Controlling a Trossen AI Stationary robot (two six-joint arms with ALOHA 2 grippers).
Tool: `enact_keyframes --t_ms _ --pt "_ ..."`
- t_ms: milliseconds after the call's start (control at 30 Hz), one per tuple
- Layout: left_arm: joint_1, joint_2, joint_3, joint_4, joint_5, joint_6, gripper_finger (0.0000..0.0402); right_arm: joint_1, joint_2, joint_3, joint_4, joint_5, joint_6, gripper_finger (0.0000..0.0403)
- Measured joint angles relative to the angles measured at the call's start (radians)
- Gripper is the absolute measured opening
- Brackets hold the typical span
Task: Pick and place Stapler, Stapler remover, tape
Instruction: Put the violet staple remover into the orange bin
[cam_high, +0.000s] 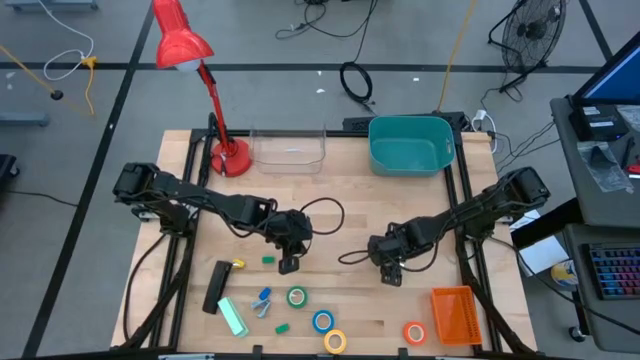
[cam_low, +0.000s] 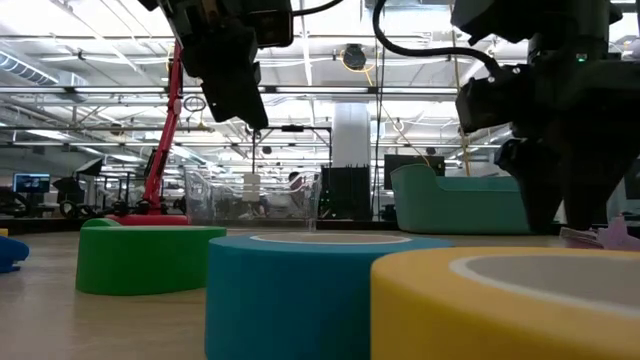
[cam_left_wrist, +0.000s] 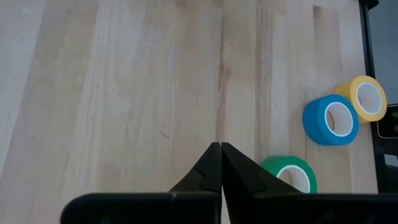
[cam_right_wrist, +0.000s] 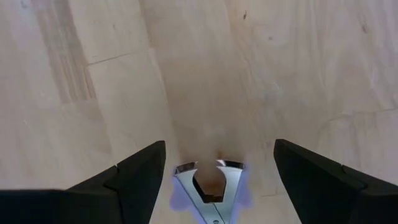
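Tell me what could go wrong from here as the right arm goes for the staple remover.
The staple remover lies between the right gripper's open fingers, near the tips; a shallow close may pinch only its claws and let it slip out. The left gripper, shut, hangs close to the green tape and could nudge it when it moves.

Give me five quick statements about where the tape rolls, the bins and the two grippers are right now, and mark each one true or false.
1. The left gripper is shut and holds nothing. True.
2. The right gripper is shut on the stapler remover. False: its fingers are open, with the stapler remover between them on the table.
3. The green tape roll is inside the teal bin. False: it lies on the table, and the teal bin stands at the far edge.
4. The orange tape roll lies beside the orange basket. True.
5. The blue tape roll and yellow tape roll lie next to each other. True.
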Motion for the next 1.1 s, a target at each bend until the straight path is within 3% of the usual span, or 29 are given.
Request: enact_keyframes --t_ms 233,567,933,1100 --pt "0.000 0.000 0.000 0.000 -0.018 0.008 0.0020 -0.040 -0.030 0.003 0.017 -0.005 0.027 0.0293" --pt "-0.003 0.000 0.000 -0.016 -0.017 0.008 0.0012 -0.053 -0.067 0.003 -0.161 0.006 0.030 0.0293" --pt "-0.009 0.000 0.000 -0.034 -0.006 0.006 0.0003 -0.047 -0.066 -0.023 -0.158 0.005 0.035 0.0293" --pt "-0.017 0.000 0.000 -0.038 -0.006 0.000 0.0018 -0.046 -0.066 -0.037 -0.136 0.004 0.064 0.0292"
